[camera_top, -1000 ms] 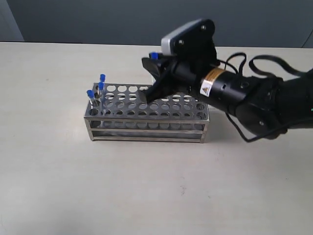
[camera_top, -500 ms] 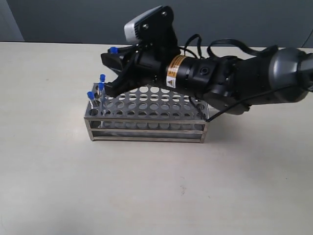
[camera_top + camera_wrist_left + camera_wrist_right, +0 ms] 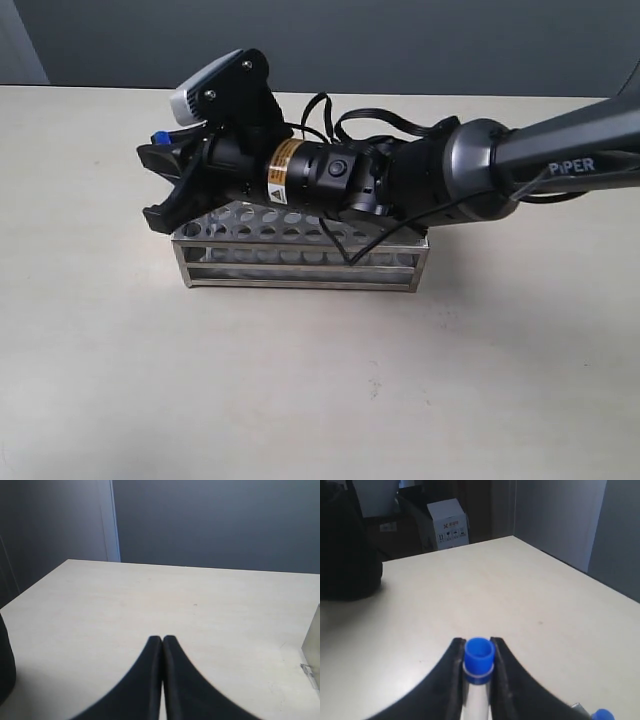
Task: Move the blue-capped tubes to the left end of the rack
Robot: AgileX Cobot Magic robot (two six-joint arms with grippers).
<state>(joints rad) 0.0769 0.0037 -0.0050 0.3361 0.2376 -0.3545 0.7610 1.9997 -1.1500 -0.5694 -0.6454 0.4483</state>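
Note:
My right gripper (image 3: 150, 188) reaches across and hangs over the left end of the steel rack (image 3: 300, 262). It is shut on a blue-capped tube (image 3: 479, 657), whose blue cap (image 3: 159, 135) peeks out at the fingertips. The right wrist view shows the cap pinched between the two black fingers of that gripper (image 3: 479, 642). Another blue cap (image 3: 603, 715) shows at that view's lower corner. The arm hides the tubes standing in the rack's left end in the exterior view. My left gripper (image 3: 162, 639) is shut on nothing above bare table, with a rack edge (image 3: 312, 650) at the side.
The black right arm (image 3: 400, 185) and its cables lie over most of the rack's top plate. A cardboard box (image 3: 449, 524) and a dark bulky object (image 3: 345, 545) sit beyond the table. The beige tabletop (image 3: 300, 380) stretches all round the rack.
The right arm has swept leftward along the rack with the tube, from mid-rack to the left end. It now covers the three tubes that stood visible there.

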